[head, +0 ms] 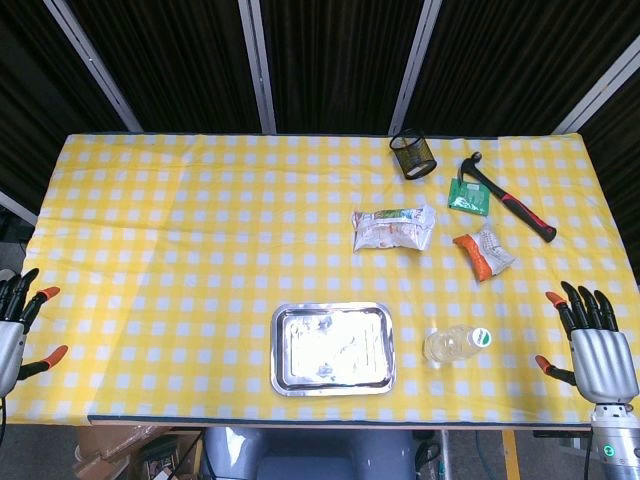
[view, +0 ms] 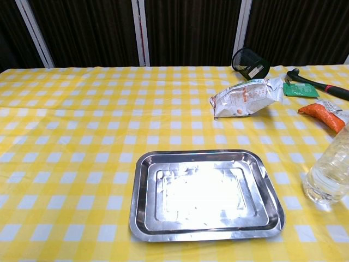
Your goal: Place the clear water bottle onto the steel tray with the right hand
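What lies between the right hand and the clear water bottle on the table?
Nothing: in the head view, only bare yellow checked cloth separates the right hand from the clear water bottle, which stands just right of the steel tray.

Tablecloth (head: 200,230) – yellow-white check; tray (head: 332,385) – silver; hammer (head: 512,204) – red-black handle.

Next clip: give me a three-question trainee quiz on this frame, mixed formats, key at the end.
1. True or false: the clear plastic water bottle already stands on the shiny steel tray.
2. Which hand is nearer the bottle? A) left hand B) right hand
3. Fill in: the red-handled hammer lies partly over a small ____ packet.

Key: 1 false, it stands on the yellow checked tablecloth right of the tray; 2 B; 3 green.
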### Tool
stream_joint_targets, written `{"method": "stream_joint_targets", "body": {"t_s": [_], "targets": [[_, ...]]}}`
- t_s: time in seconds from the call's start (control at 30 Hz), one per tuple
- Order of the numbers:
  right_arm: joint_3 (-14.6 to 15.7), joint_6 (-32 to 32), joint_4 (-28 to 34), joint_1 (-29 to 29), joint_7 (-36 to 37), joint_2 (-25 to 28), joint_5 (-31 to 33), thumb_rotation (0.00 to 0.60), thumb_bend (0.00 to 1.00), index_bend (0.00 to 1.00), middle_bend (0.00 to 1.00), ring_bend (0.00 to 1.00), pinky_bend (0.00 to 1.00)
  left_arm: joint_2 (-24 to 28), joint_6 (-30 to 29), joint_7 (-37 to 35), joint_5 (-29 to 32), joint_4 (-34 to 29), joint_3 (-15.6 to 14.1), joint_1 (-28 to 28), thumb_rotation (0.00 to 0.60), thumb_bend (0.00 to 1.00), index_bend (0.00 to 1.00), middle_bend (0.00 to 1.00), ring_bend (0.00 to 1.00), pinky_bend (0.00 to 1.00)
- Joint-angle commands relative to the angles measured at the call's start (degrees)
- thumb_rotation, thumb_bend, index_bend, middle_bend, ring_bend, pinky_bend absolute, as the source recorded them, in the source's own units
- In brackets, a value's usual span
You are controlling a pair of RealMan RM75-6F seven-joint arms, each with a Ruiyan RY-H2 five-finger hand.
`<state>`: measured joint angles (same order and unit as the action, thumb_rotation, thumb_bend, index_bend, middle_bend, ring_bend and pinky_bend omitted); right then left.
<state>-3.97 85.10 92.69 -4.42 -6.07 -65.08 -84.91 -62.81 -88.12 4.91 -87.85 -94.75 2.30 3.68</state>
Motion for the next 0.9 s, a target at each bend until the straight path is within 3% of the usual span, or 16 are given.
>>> {"method": "stream_joint_targets", "body": {"t_s": [0.03, 0.9], "targets": [[0.0, -0.1, 0.0, 0.0, 0.1, 0.0, 0.0, 0.600, 0.13, 0.17, 0.08, 0.00, 0.00, 0.1, -0.2, -0.1, -0.1, 0.0, -0.1, -0.1, 0.600, 0.20, 0.20, 0.00, 0.00, 0.00], [0.3, -1.5, 0.5, -0.2, 0.8, 0.4, 0.6, 0.600, 0.13, 0.17, 0.08, 0.00, 0.00, 0.2, -1.7, -1.7, -2.0, 0.2, -0.3, -0.4, 0.600, 0.20, 0.20, 0.00, 0.00, 0.00]]}}
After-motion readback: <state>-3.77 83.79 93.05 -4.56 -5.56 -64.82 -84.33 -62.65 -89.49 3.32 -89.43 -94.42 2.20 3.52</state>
